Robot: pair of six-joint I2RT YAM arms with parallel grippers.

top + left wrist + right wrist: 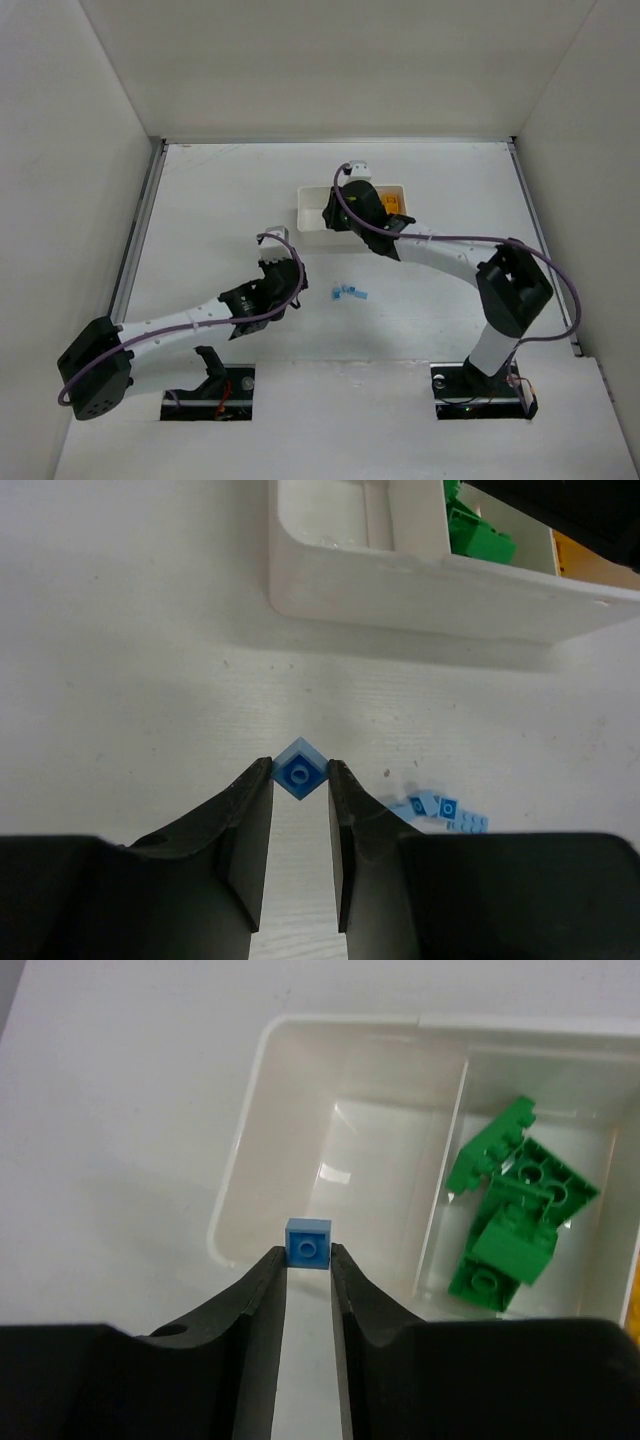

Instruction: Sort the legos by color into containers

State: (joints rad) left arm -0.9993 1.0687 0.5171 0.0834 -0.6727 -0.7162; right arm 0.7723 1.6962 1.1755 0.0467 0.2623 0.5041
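My left gripper [300, 771] is shut on a small light blue lego [300, 769], pinched corner-wise at its fingertips low over the table, in front of the white tray [400, 585]. My right gripper [307, 1253] is shut on another blue lego [308, 1242] above the near rim of the tray's bare left compartment [340, 1160]. Several green legos [515, 1210] lie in the middle compartment. A yellow-orange lego [391, 205] shows in the right one. Several loose blue legos [350, 294] lie on the table; they also show in the left wrist view [445, 808].
The tray [312, 218] sits at mid-table, mostly under the right arm [440, 255]. The left gripper [292, 285] is just left of the loose blue legos. White walls enclose the table on three sides.
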